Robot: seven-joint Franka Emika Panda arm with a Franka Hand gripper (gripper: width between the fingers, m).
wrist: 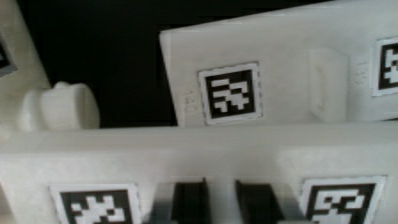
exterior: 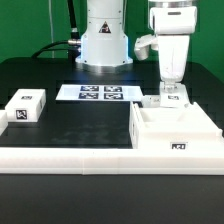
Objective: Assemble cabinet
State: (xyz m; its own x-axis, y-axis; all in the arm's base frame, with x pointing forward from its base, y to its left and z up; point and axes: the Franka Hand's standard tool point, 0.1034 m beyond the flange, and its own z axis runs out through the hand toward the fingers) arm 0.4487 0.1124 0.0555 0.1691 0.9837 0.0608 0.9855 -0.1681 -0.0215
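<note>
The cabinet (exterior: 176, 133), a large white box with open compartments and a small tag on its front, stands at the exterior view's right. My gripper (exterior: 172, 94) hangs straight down just behind it, its fingers on a small white tagged piece (exterior: 160, 100) that lies against the box's back wall. In the wrist view the two dark fingers (wrist: 183, 202) stand close together, and my gripper (wrist: 215, 204) pinches a thin white strip of that piece (wrist: 107, 175), which carries a tag on each side. Beyond it the cabinet wall (wrist: 294, 60) shows more tags.
A small white tagged block (exterior: 25, 107) lies at the exterior view's left. The marker board (exterior: 100, 93) lies in front of the robot base (exterior: 103, 40). A long white rail (exterior: 65, 156) runs along the table's front edge. A rounded white part (wrist: 63, 105) shows in the wrist view.
</note>
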